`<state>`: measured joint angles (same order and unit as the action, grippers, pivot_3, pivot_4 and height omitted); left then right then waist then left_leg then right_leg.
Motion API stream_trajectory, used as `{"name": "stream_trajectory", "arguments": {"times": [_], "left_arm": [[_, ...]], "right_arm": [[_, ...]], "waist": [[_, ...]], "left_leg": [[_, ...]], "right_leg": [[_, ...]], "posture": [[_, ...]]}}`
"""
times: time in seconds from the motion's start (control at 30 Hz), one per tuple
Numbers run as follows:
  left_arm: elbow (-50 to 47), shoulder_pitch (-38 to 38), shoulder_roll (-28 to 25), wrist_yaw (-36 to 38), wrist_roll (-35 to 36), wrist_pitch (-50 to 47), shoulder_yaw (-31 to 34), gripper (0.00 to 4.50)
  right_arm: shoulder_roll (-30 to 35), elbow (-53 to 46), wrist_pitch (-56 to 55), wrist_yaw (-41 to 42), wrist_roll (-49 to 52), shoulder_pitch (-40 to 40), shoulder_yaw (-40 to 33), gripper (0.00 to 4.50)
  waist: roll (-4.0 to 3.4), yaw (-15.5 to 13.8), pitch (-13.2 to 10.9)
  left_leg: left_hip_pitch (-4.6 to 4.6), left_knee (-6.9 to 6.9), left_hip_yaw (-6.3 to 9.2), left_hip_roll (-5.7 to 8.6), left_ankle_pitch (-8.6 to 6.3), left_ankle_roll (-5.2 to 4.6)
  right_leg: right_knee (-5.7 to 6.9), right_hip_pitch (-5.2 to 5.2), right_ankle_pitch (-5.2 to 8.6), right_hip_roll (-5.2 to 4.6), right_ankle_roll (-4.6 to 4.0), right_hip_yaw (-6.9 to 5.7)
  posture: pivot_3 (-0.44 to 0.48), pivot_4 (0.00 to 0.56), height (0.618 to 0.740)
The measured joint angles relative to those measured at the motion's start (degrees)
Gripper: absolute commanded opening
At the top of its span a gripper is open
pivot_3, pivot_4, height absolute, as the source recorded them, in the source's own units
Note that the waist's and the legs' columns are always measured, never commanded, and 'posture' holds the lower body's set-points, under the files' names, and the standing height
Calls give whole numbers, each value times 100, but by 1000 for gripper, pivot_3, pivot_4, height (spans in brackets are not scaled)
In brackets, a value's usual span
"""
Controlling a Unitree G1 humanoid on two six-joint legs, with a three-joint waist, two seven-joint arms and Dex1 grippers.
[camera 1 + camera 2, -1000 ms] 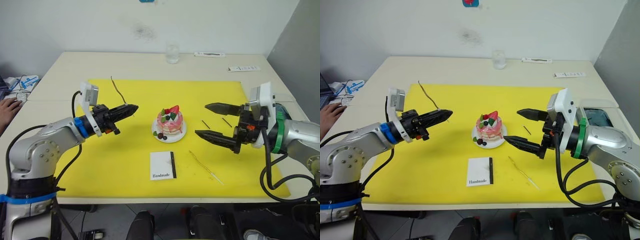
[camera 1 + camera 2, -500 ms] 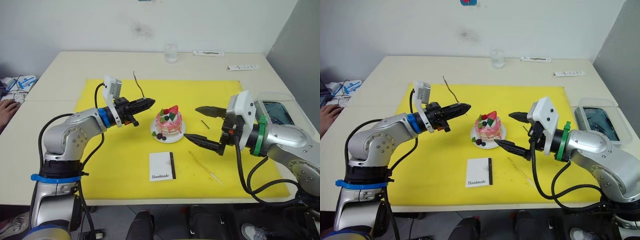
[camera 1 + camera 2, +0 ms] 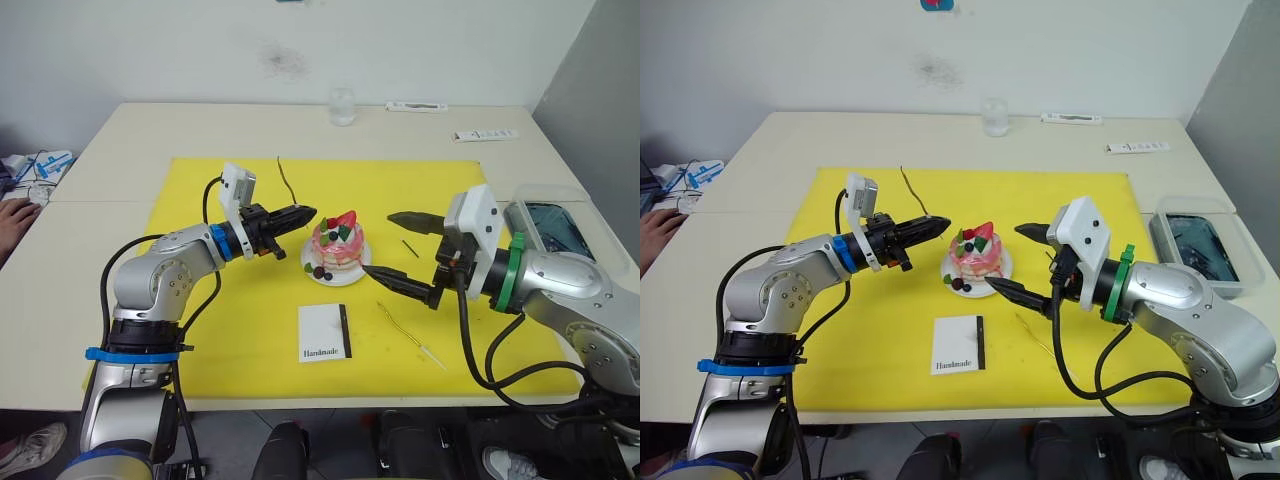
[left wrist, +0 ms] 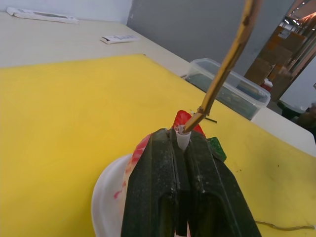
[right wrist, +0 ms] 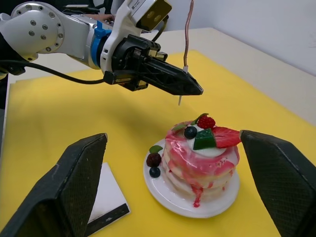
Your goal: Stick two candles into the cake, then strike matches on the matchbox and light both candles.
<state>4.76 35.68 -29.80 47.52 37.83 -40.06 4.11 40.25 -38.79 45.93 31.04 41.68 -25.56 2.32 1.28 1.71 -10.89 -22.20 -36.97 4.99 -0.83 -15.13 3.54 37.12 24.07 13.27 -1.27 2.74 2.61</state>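
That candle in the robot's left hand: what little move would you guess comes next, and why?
Probably a short move forward until it is over the cake, then down. The left hand is shut on the candle, whose lower tip hangs just short of the cake's top.

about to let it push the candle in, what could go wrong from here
The left end effector pinches the candle only at its whitish tip, so the long wavy stick could swivel or slip when pressed. The strawberry, leaf and berries crowd the top of the cake, so the tip may skid off. The open right end effector flanks the cake and could nudge its plate.
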Motion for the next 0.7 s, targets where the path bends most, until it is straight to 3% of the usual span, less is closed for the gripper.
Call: {"name": "stream_trajectory", "arguments": {"times": [0.7], "left_arm": [[419, 0, 451, 189, -508, 466, -137, 0]], "right_arm": [[-29, -78, 113, -11, -23, 0, 8, 4494]], "waist": [[0, -1, 0]], "left_leg": [[2, -2, 1, 1, 0, 0]], "right_leg": [[4, -1, -3, 0, -4, 0]], "posture": [[0, 150, 740]]}}
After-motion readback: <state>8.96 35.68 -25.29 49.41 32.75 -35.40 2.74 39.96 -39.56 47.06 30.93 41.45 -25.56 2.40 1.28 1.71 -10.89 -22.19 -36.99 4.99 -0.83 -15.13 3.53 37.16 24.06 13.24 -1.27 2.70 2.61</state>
